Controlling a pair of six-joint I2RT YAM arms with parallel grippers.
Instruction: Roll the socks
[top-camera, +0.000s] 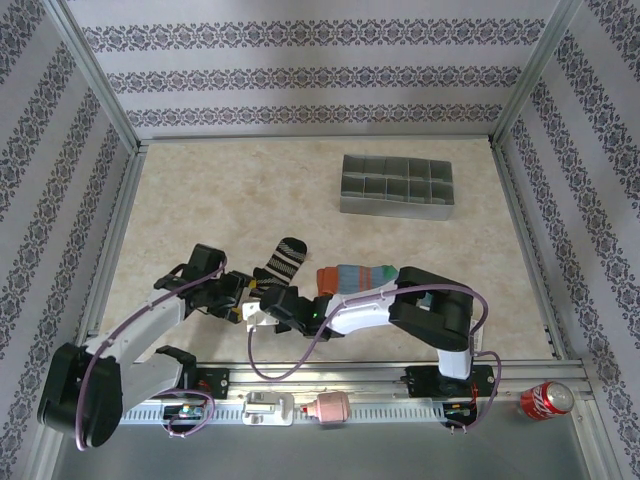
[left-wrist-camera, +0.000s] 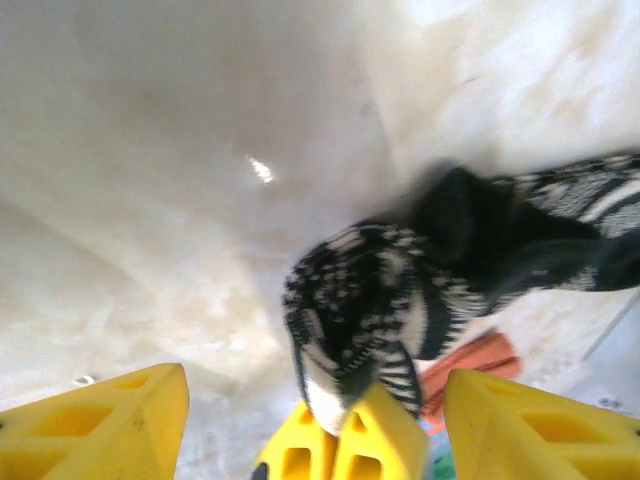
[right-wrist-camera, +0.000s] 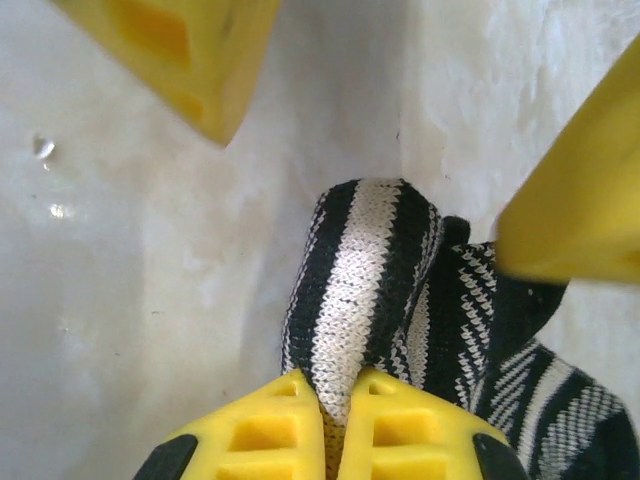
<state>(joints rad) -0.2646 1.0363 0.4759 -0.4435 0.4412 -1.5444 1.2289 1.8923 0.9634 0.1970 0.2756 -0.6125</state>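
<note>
Straddling the folded end of the black striped sock (right-wrist-camera: 365, 260), the left claw (top-camera: 238, 300) stands spread, its fingers (left-wrist-camera: 100, 425) clear on either side, probably to leave room for its partner. At 3 o'clock of it the right claw (right-wrist-camera: 335, 395) is pressed together, pinching that fold, likely to stop it springing loose. The teal sock (top-camera: 355, 277) lies flat on the bench (top-camera: 200, 200) at 3 o'clock, its orange cuff (left-wrist-camera: 470, 362) close beside the claws and liable to snag. A grey divider tray (top-camera: 397, 187) sits well apart at 1 o'clock; a red can (top-camera: 545, 400) rests beyond the bench edge at 4 o'clock.
</note>
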